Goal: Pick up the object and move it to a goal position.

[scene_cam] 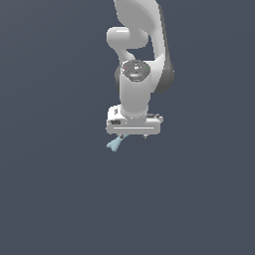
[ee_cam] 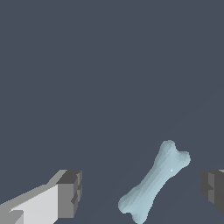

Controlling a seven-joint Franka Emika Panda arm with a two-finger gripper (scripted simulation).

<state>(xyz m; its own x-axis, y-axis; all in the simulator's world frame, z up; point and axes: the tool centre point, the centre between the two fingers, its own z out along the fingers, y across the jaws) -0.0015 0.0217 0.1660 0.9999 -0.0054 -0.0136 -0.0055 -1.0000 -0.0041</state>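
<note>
The object (ee_cam: 154, 180) is a small pale light-blue bone-like piece with flared, forked ends, lying flat on the dark grey floor. In the exterior view only one forked end of the object (scene_cam: 114, 145) sticks out from under the white hand. My gripper (ee_cam: 142, 190) is open, its two grey fingertips (ee_cam: 70, 192) standing wide apart on either side of the piece without touching it. The exterior view shows the gripper (scene_cam: 130, 135) pointing straight down, its fingers hidden under the white hand.
The white arm (scene_cam: 137, 60) rises above the hand toward the top of the exterior view. Plain dark grey floor (scene_cam: 60, 189) lies all around.
</note>
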